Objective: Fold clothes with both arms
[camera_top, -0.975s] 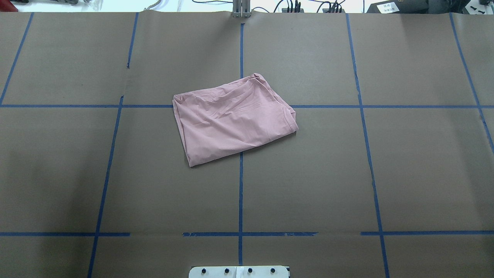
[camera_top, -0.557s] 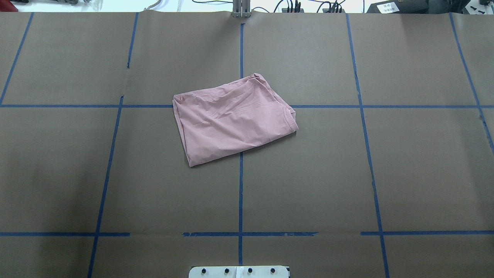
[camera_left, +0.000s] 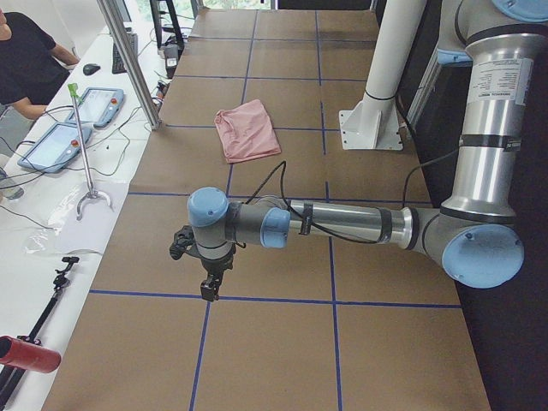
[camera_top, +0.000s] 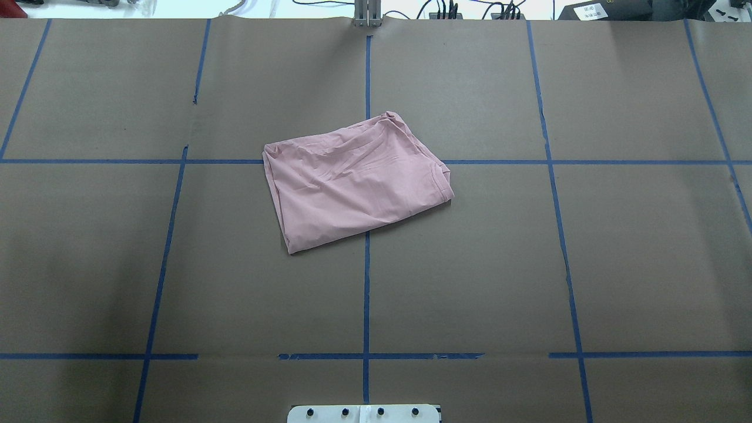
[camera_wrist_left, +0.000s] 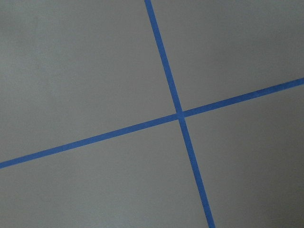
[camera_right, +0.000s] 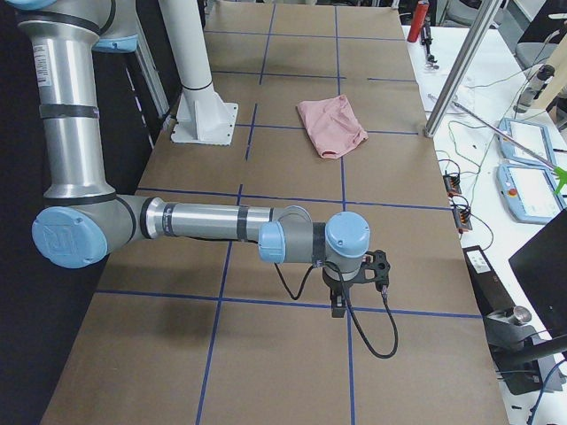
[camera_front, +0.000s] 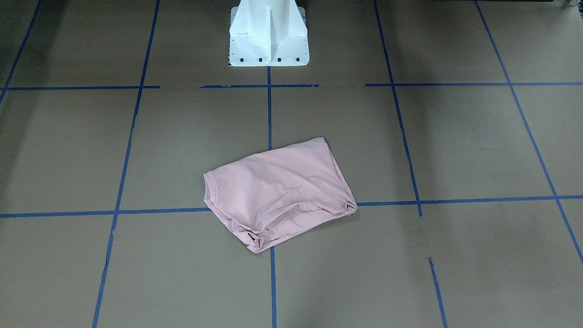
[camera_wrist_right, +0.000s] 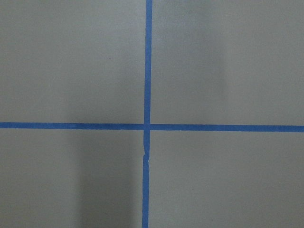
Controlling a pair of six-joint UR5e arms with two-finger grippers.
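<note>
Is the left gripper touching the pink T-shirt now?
Apart. The exterior left view shows the left gripper over bare brown paper, far from the pink T-shirt, with blue tape lines between them.

No text legible. Label (camera_left: 500,82) on left arm (camera_left: 476,175), upper right of left view: too small. Second label (camera_right: 49,60) on right arm (camera_right: 75,150), upper left of right view: likewise. Sticker (camera_top: 590,10), top right overhead: unreadable.

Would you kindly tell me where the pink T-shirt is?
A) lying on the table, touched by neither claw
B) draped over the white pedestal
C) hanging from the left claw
A: the pink T-shirt lies folded on the table, with the left claw and right claw both far from it.
</note>
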